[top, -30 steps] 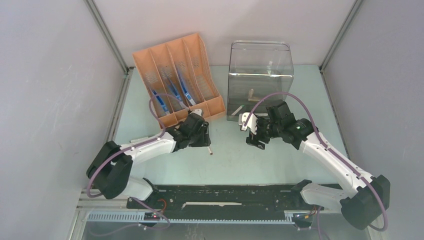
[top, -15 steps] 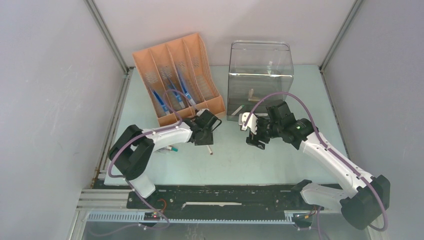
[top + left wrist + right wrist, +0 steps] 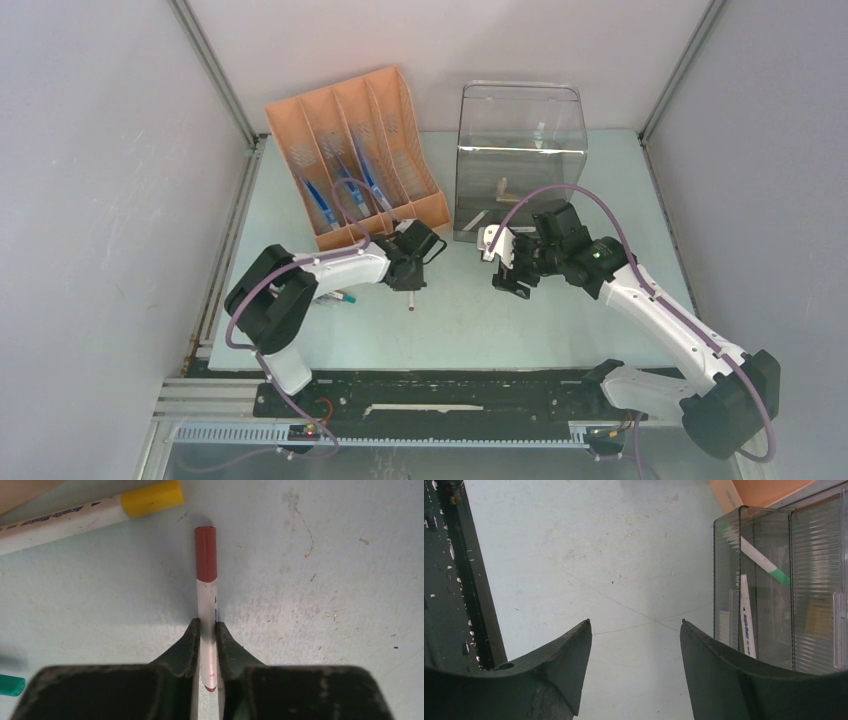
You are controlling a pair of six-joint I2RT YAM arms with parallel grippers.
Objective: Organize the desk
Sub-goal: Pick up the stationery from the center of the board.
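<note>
Two arms reach inward over the desk point(image 3: 470, 325), a pale green tabletop between grey walls point(image 3: 100, 200); the left gripper point(image 3: 207, 626) points down near the tabletop's middle, jaws clenched on a red-capped marker point(image 3: 206, 575) lying flat; the right gripper point(image 3: 635, 624) hovers with jaws parted, grasping nothing, just before the clear box point(image 3: 520, 150) at the far edge; an orange file rack point(image 3: 350, 150) stands toward the far-left corner.

desk point(image 3: 560, 320): pale mint, scuffed, fills the middle of the top view
rack point(image 3: 428, 212): orange, upper left, at the desk's back
bin point(image 3: 520, 150): clear, upper centre, just right of rack
red marker point(image 3: 206, 575): centre-left, below rack
yellow marker point(image 3: 90, 512): near red marker's cap, apart, slanted
green marker point(image 3: 345, 296): left of red marker
</note>
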